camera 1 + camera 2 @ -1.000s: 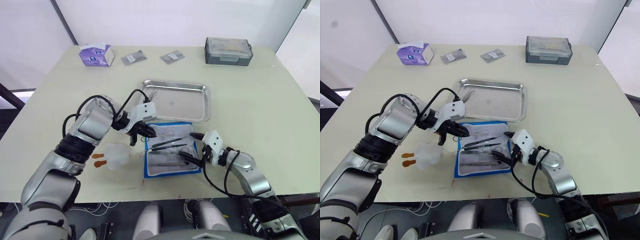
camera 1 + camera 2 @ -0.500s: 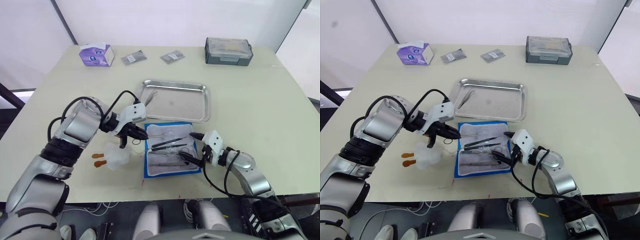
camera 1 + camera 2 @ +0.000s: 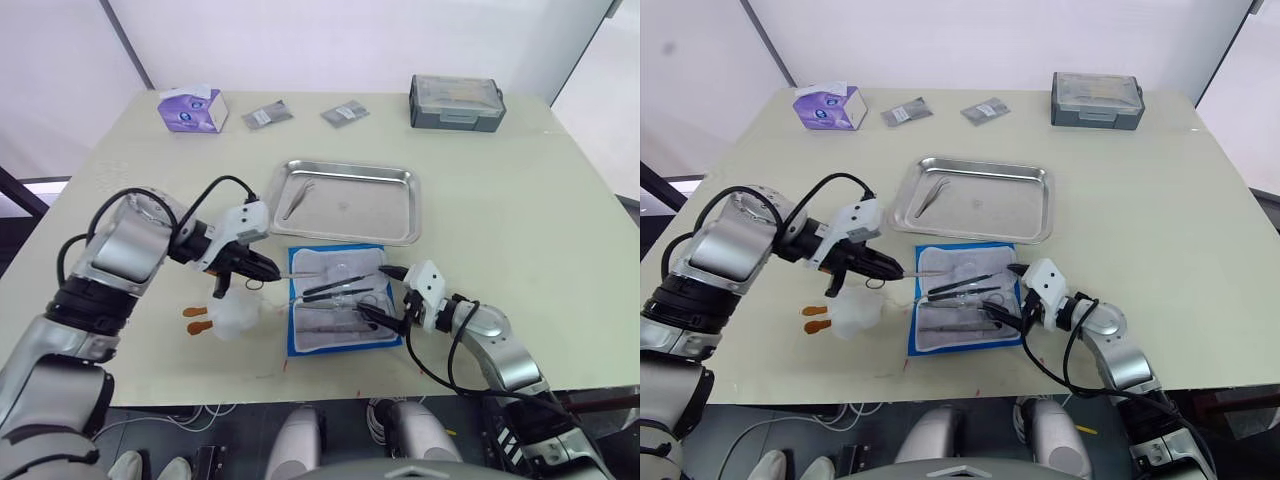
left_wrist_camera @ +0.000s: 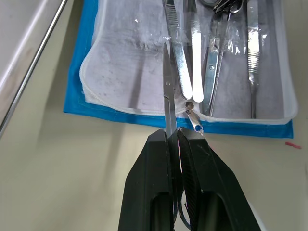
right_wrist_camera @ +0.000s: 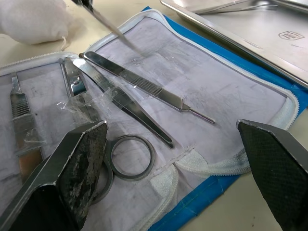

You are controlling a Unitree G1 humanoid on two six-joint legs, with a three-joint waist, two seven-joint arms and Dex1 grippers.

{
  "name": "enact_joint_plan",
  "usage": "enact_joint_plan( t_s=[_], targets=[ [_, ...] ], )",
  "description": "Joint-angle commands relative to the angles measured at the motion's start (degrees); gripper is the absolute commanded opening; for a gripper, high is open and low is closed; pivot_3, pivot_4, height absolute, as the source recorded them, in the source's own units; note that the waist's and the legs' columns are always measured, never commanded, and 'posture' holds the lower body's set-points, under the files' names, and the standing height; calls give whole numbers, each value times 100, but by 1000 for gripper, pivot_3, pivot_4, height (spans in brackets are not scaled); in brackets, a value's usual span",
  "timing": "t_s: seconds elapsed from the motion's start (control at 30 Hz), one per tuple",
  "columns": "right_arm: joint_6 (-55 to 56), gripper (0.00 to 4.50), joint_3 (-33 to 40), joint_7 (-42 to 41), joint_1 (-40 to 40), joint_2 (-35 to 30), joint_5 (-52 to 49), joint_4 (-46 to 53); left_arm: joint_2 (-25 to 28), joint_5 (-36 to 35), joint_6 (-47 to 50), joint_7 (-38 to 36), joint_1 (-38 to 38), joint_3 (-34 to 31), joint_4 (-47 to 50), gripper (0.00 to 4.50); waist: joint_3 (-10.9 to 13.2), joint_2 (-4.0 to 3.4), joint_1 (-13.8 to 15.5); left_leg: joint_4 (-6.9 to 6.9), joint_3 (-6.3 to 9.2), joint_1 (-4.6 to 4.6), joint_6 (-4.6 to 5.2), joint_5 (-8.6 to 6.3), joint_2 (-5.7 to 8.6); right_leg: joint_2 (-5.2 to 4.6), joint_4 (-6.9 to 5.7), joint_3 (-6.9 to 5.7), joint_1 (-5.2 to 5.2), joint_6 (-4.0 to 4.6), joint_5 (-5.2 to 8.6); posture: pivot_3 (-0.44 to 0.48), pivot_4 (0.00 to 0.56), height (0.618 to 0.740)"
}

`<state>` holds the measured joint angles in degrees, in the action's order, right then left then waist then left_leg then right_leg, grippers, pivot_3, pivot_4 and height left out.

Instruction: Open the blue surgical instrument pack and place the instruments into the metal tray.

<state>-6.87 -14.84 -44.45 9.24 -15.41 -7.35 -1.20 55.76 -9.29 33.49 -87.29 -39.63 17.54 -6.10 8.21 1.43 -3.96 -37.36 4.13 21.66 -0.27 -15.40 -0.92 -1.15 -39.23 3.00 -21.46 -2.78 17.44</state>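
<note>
Steel scissors [image 4: 168, 91], held in left claw [image 4: 179, 137], over pack [image 3: 340, 300].

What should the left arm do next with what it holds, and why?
Probably carry the scissors over to the metal tray and release. The left gripper is shut on them, clear of the open pack, and one tool already lies in the tray.

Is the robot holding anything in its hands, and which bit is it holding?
Yes. The left gripper is shut on a pair of scissors, pinching them near the handle end, blades pointing at the open blue pack. The right gripper is open, holding nothing.
</note>
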Motion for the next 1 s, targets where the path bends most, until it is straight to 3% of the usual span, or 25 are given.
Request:
enact_joint_plan(
  t_s=[0.03, 0.3, 0.6, 0.87, 1.0],
  targets=[
    [-314, 4500, -259, 36, -276, -13, 176, -609, -98, -338, 160, 53, -145, -475, -144, 144, 0, 0, 1, 0, 0, 0, 0, 0, -1, 1, 0, 0, 0, 0, 0, 0, 150, 738],
    [-297, 4500, -264, 26, -259, -12, 184, -638, -927, -838, 973, 1060, -530, -1126, -294, 144, -4, 12, 9, 0, 3, 2, 0, 0, -5, 4, 2, -4, 0, 0, 0, 0, 150, 738],
    [-251, 4500, -273, 4, -181, 12, 203, -748, -2017, -542, 1088, 3038, -1213, -1312, -786, 144, -12, 25, -6, -1, 2, -1, -1, 0, -9, 8, -1, 0, 0, 0, -2, 0, 150, 738],
    [-254, 4500, -257, 8, -135, 10, 196, -767, -3080, -76, 1366, 5221, -1590, -1609, -1469, 144, -18, 32, 2, -2, 7, -3, -2, 1, -10, 8, -6, -2, 0, 0, -3, 0, 150, 738],
    [-251, 4500, -252, 23, -106, 9, 196, -781, -3350, -19, 1572, 5629, -1459, -1601, -1478, 144, -18, 32, -6, -2, 7, -2, -2, 1, -11, 8, -13, 1, -5, 0, -3, 0, 150, 738]
  ],
)
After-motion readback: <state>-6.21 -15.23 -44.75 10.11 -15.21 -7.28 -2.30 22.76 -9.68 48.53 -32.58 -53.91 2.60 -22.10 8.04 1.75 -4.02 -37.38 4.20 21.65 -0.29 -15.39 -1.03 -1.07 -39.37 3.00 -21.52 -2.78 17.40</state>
